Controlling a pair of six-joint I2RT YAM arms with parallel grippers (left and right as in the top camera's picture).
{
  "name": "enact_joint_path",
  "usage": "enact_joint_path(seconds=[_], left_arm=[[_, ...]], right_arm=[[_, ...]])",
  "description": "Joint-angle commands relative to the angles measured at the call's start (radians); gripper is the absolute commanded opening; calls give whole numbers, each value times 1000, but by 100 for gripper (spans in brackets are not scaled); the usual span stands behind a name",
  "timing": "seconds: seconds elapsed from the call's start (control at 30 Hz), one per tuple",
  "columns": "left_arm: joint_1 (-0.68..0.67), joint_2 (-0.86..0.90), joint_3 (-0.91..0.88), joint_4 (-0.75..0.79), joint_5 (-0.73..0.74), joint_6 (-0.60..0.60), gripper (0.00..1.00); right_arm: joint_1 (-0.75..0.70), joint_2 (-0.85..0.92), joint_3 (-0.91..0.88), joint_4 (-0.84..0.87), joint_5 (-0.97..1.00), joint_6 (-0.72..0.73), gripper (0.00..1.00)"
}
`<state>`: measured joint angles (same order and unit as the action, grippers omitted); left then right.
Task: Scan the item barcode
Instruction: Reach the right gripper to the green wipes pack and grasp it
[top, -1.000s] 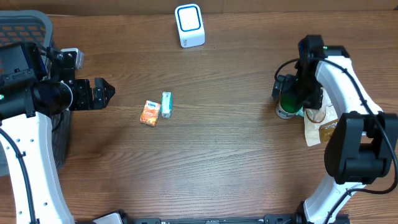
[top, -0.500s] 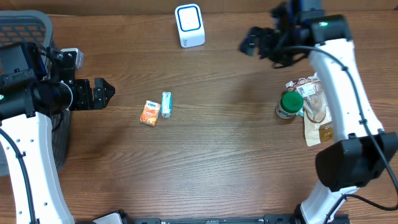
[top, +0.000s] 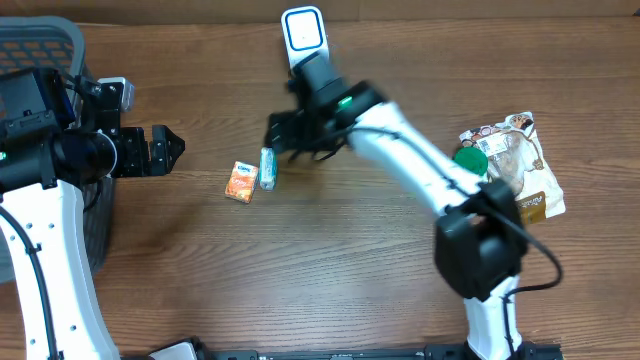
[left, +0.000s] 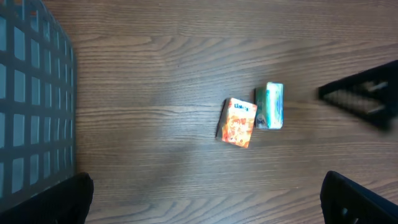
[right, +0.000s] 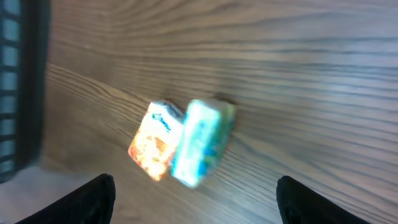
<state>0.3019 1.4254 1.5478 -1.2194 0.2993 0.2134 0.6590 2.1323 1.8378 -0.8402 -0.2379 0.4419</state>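
Scanner (top: 305, 40), white with a blue outline, stands at the top centre of the overhead view. Below it and to the left, a teal box (top: 267, 168) and an orange box (top: 240, 182) lie touching on the table (top: 330, 280). The right gripper (top: 285, 135) hangs just above and right of the teal box, touching neither. The left gripper (top: 165, 150) sits at the left, well apart from the boxes, beside the basket (top: 40, 40). A green-lidded jar (top: 470, 160) and snack packets (top: 515, 160) lie at the right.

From the left wrist, the fingers (left: 354, 199) are spread wide with nothing between them; both boxes lie flat at mid-frame, and a dark shape juts in at upper right, probably the other arm.

From the right wrist, blurred, the fingers (right: 93, 199) stand spread at the bottom corners, empty; the boxes sit above them, left of centre.

Judged from this, the task is already under way, but no item is picked up, and none faces the scanner. Grasping, presenting the barcode and scanning remain for the next item. The teal box looks the likelier target.
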Motion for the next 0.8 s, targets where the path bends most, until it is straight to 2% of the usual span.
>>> enact_joint_path(seconds=[0.0, 0.3, 0.6, 0.77], left_arm=[[5, 6, -3, 0, 0, 15, 100], [5, 6, -3, 0, 0, 15, 100], [5, 6, -3, 0, 0, 15, 100], [5, 6, -3, 0, 0, 15, 100]], right_arm=[[65, 33, -7, 32, 195, 71, 84], [93, 136, -7, 76, 237, 120, 75], [23, 141, -6, -55, 235, 119, 72], [-48, 141, -5, -112, 119, 76, 70]])
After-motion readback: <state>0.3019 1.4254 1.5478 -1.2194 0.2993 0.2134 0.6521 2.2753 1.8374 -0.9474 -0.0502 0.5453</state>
